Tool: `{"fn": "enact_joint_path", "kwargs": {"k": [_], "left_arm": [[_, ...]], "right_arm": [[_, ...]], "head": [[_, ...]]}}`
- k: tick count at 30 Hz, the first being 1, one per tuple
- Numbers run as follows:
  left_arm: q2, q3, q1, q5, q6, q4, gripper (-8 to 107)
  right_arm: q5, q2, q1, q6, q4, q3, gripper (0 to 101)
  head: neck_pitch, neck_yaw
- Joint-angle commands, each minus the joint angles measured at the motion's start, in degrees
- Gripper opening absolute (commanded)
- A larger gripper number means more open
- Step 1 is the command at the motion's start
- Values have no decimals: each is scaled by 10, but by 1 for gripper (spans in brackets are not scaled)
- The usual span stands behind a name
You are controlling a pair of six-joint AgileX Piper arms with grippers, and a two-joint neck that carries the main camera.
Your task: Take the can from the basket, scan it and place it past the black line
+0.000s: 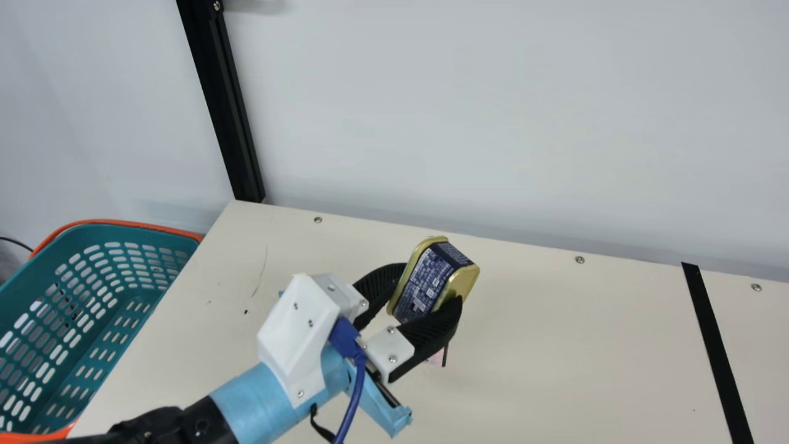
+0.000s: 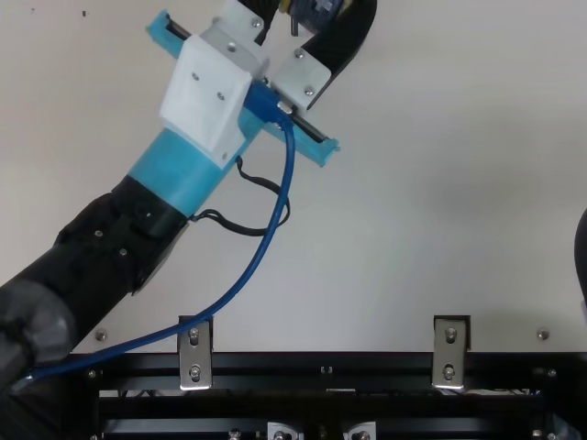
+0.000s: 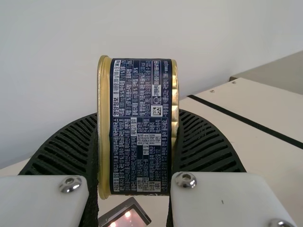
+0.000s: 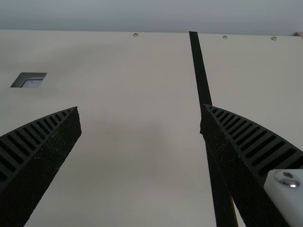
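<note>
Left gripper: black ribbed fingers of the left gripper [image 1: 433,282] stand partly apart, clamped on the can; opening equals the can's thickness.
Can: rounded rectangular metal can [image 1: 425,282], gold ends, dark blue printed label; seated between the finger pads, one gold end against each.
Can attitude: tilted in the main view; labelled side wall faces the left wrist camera.
Can location: raised above the cream table [image 1: 555,351], between its left edge and the black line; well apart from the line.
Black line: straight black strip [image 1: 715,351] running from the far edge toward the near edge, right of the can.
Scan window: dark-rimmed recessed window [image 3: 125,218] in the table surface, near the held can; lit spots visible.
Basket: teal slotted plastic basket [image 1: 92,308], beside the table's left edge.
Right gripper: fingers of the right gripper [image 2: 583,261] stand wide apart above the table, one overlapping the black line in its wrist view.
</note>
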Motion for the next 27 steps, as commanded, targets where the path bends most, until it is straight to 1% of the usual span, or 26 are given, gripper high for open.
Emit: {"fn": "enact_joint_path", "kwargs": {"k": [1, 15, 27], "left_arm": [[7, -3, -3, -5, 2, -1, 10], [54, -18, -2, -35, 25, 9, 10], [55, -26, 59, -32, 10, 55, 10]], "right_arm": [[0, 0, 0, 0, 0, 0, 101], [0, 0, 0, 0, 0, 0, 101], [0, 0, 0, 0, 0, 0, 101]], "head": [[-21, -1], [-21, -1], [-21, -1]]}}
